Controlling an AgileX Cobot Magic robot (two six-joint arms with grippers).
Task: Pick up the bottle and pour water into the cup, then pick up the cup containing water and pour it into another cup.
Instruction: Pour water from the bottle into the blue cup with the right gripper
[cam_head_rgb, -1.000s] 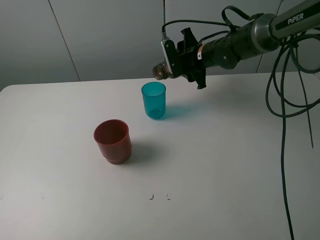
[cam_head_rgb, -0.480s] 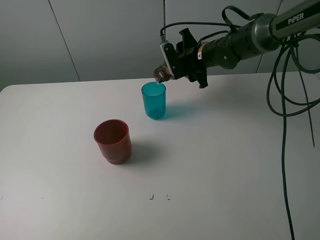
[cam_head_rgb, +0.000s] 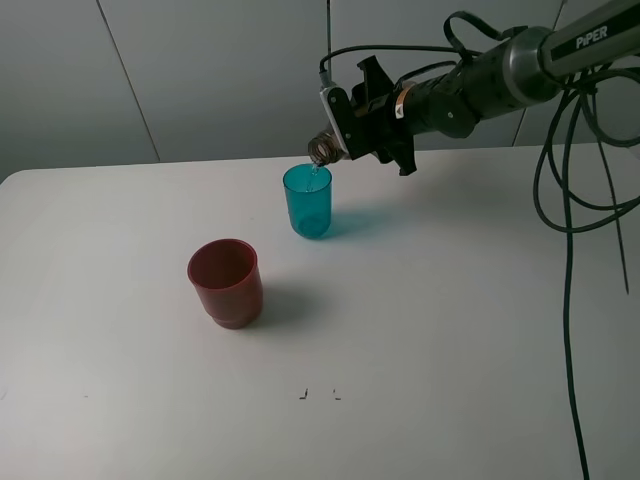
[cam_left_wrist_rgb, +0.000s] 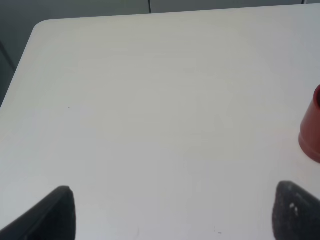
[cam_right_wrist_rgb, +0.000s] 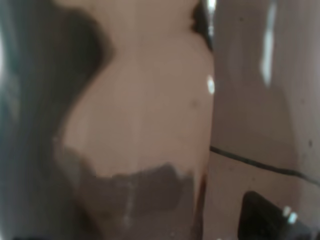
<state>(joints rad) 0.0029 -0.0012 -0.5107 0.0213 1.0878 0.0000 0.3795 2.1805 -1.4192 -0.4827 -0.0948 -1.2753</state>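
Bottle (cam_head_rgb: 322, 149) tips further than a second ago: neck drops, mouth turns from facing outward to pointing down. Mouth now sits just above rim of teal cup (cam_head_rgb: 307, 200), nearer than before. Thin water stream (cam_head_rgb: 317, 171) now runs from mouth into cup; none a second ago. Right gripper (cam_head_rgb: 380, 118) rolls slightly with bottle. Most of tilt comes in first half second, barely any after.
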